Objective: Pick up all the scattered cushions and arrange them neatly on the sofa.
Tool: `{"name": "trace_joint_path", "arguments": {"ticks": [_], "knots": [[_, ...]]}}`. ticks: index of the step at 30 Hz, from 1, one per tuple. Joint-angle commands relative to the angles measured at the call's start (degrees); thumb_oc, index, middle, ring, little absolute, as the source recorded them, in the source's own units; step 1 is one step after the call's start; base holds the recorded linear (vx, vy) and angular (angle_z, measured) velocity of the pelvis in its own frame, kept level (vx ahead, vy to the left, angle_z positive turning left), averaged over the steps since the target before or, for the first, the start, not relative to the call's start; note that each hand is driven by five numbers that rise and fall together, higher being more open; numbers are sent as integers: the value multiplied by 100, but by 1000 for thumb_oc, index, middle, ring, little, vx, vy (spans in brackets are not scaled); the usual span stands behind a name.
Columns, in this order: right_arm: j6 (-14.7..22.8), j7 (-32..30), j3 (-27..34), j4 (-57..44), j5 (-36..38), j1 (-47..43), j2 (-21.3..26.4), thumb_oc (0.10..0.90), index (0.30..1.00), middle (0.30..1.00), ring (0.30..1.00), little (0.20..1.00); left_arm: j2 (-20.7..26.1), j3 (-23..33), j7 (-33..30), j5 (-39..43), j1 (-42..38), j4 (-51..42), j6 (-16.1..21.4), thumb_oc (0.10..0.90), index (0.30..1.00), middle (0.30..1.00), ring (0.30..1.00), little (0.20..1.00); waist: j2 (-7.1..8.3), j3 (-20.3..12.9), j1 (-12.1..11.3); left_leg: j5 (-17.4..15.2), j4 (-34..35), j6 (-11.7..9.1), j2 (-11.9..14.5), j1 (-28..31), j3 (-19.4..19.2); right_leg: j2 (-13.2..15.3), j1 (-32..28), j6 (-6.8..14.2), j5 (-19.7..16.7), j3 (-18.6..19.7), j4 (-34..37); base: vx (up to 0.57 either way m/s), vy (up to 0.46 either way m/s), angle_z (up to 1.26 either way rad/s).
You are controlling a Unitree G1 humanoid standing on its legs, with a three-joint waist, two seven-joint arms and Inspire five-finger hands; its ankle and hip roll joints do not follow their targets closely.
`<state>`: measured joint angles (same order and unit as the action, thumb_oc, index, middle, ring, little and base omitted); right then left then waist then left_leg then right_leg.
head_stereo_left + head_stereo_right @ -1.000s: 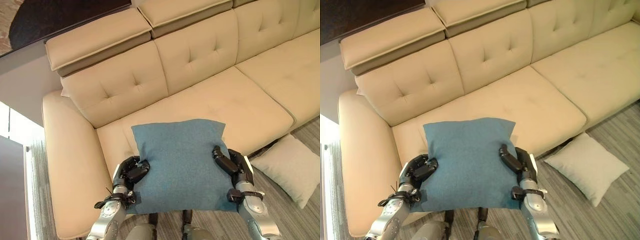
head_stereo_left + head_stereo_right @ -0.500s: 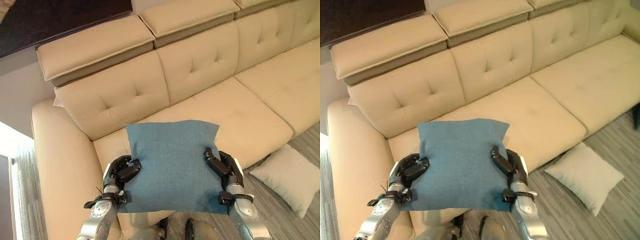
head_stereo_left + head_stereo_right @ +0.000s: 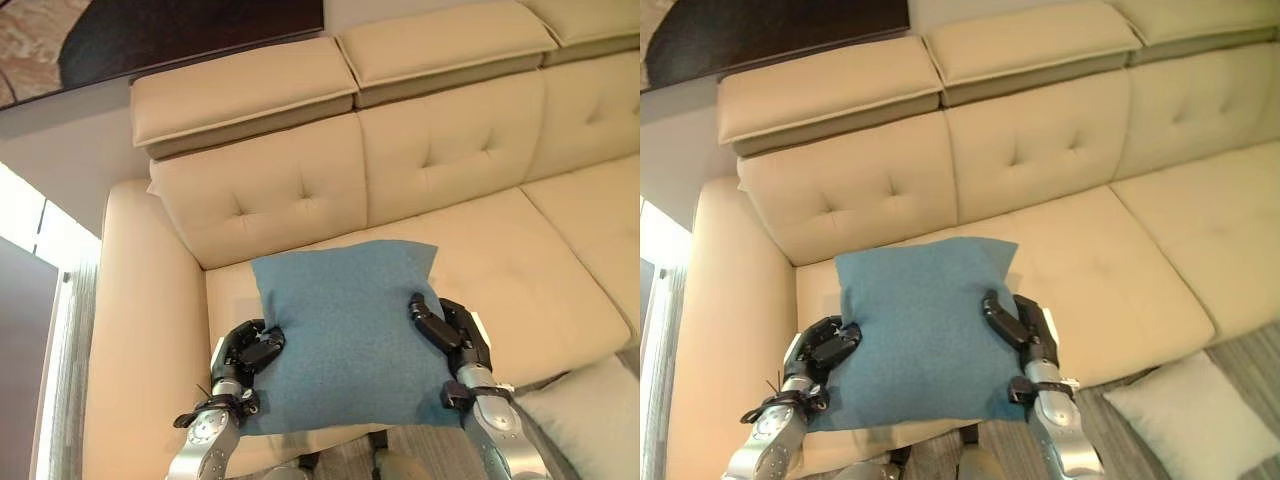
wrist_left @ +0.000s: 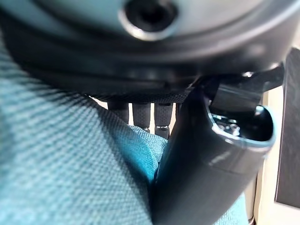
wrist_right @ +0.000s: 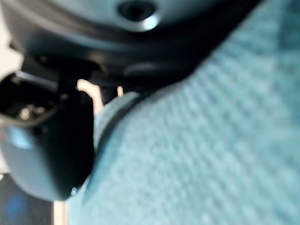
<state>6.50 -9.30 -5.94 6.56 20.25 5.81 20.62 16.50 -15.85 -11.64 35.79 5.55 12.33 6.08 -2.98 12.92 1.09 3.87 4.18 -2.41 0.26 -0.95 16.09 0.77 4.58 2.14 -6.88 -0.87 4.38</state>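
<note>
A square blue cushion (image 3: pixel 348 330) of woven cloth is held up between both hands, its far edge over the cream sofa (image 3: pixel 480 150) seat at the left end, its near edge past the seat's front. A pale grey-white cushion (image 3: pixel 1195 425) lies on the striped floor (image 3: pixel 1240 350), just before the sofa's front

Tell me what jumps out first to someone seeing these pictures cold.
A blue cushion dominates the middle, gripped on its two side edges by the left hand and the right hand, above the seat of a cream sofa. A pale cushion lies on the floor at lower right.
</note>
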Motion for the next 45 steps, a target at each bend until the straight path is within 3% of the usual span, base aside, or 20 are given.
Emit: {"name": "trace_joint_path", "arguments": {"ticks": [1,3,4,5,6,7,15,19,23,24,25,27,34,39,40,41,45], "knots": [[797,256,-278,-1051,-126,-536,-191,400,300,300,300,300,-51,-394,378,-300,-788,-1062,744,400,300,300,300,300,174,-381,18,-470,-312,-23,-165,-394,-181,231,114,288,812,-73,-543,-18,-139,42],[839,17,-153,-1004,-308,-648,-41,400,300,300,300,300,-135,-503,256,-368,-1097,-983,791,400,300,300,300,300,199,-248,116,-527,-705,-8,-199,-742,-603,304,56,239,871,-351,-503,-33,-127,67],[840,17,-152,-1003,-309,-652,-42,400,300,300,300,300,-134,-502,256,-369,-1102,-982,791,400,300,300,300,300,200,-262,124,-511,-706,-6,-207,-768,-597,310,76,243,857,-357,-497,-37,-48,92],[853,-197,-102,-944,-484,-807,-29,400,300,300,300,300,-152,-571,154,-491,-1400,-864,828,400,300,300,300,300,207,-237,250,-518,-798,69,-146,-956,-1268,360,105,233,845,-498,-443,-26,-23,88],[854,-200,-102,-939,-487,-816,-30,400,300,300,300,300,-154,-570,153,-492,-1410,-857,831,400,300,300,300,300,207,-239,244,-525,-811,69,-145,-970,-1275,360,116,234,843,-491,-444,0,-28,68],[850,-357,-86,-860,-662,-950,-20,400,300,300,300,300,-140,-640,63,-632,-1635,-689,841,400,300,300,300,300,175,-305,309,-507,-668,107,-80,-995,-1614,336,163,230,832,-548,-395,22,-1,50],[835,-934,-445,-282,-1293,-1822,-51,400,300,300,300,300,49,-763,-435,-1376,-2482,-256,852,400,300,300,300,300,210,-437,318,-344,-231,213,-82,-1196,-1743,209,694,231,789,-398,-454,40,34,-3],[821,-1218,-707,66,-1399,-2490,-136,400,300,300,300,300,112,-874,-706,-1507,-3074,39,873,400,300,300,300,300,244,-309,236,-304,-244,267,-118,-1462,-1749,215,1007,215,744,-279,-541,-14,58,-11],[829,-1628,-1001,479,-1610,-3518,-166,400,300,300,300,300,147,-1032,-1056,-1649,-4003,467,960,400,300,300,300,300,206,-168,157,-199,-191,271,-158,-1725,-1718,284,1353,219,738,-230,-679,-28,55,-4],[818,-1923,-1126,712,-1774,-4241,-22,400,300,300,300,300,242,-1071,-1331,-1726,-4688,660,1068,400,300,300,300,300,174,-81,97,-115,-148,256,-186,-1873,-1671,320,1538,228,741,-218,-763,-30,33,2],[822,-1924,-1126,723,-1773,-4256,-21,400,300,300,300,300,241,-1069,-1331,-1725,-4701,667,1070,400,300,300,300,300,173,-73,98,-114,-149,256,-186,-1875,-1671,320,1542,228,743,-218,-768,-32,50,4],[768,-2317,-1217,959,-2050,-5224,222,400,300,300,300,300,329,-1039,-1703,-1796,-5542,802,1196,400,300,300,300,300,134,62,16,-19,-141,227,-221,-2049,-1595,347,1748,232,765,-228,-893,-11,33,5],[653,-3134,-1352,1139,-2976,-6464,576,400,300,300,300,300,510,-1012,-2427,-2353,-6658,909,1384,400,300,300,300,300,139,212,-63,80,-60,182,-253,-2261,-1471,364,2020,272,770,-187,-969,8,1,12],[354,-3694,-1679,2032,-3249,-7490,624,400,300,300,300,300,513,-1236,-2769,-2532,-7849,1888,1214,400,300,300,300,300,128,313,-72,186,17,114,-253,-2472,-1411,340,2233,309,713,-170,-965,-10,-13,13],[218,-3634,-1991,2746,-2971,-8030,628,400,300,300,300,300,505,-1437,-2667,-2398,-8434,2608,1071,682,724,724,724,724,117,345,-64,231,58,86,-243,-2535,-1388,333,2290,320,678,-173,-948,-46,-25,8],[161,-3518,-2192,3257,-2707,-8412,564,800,900,900,900,900,494,-1603,-2508,-2257,-8856,3130,980,800,900,900,900,900,103,414,-48,274,74,64,-247,-2574,-1374,318,2326,327,650,-176,-939,-58,-19,12],[-36,-2904,-2791,4625,-1735,-9318,283,800,900,900,900,900,461,-1960,-2005,-1618,-9666,4360,824,800,900,900,900,900,75,544,-23,350,82,12,-248,-2675,-1330,280,2406,343,563,-204,-899,-37,-22,19]]}}
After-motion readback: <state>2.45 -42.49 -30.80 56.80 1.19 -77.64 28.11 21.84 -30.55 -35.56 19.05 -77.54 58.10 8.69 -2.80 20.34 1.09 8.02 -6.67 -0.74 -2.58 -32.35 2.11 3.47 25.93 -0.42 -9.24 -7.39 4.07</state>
